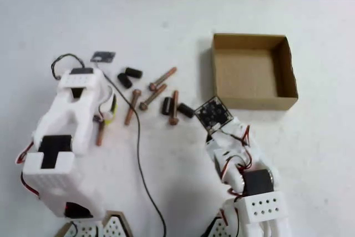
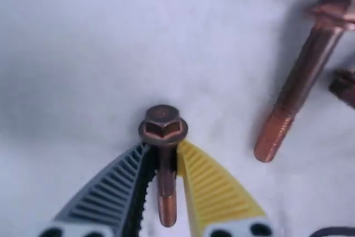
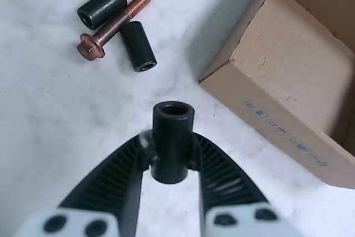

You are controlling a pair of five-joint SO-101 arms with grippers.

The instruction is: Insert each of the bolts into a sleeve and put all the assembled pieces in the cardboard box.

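Mating step: left gripper pinches bolt, right gripper pinches sleeve. Next: align shank to bore. Seen from overhead, the box sits at 2 o'clock of the sleeve.

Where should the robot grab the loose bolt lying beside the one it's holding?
Across the plain shank of the loose bolt, midway between head and thread, coming straight down from above. It lies flat on the table, so only its long sides are free, and bare table flanks the shank there. The wide head should probably stop slipping.
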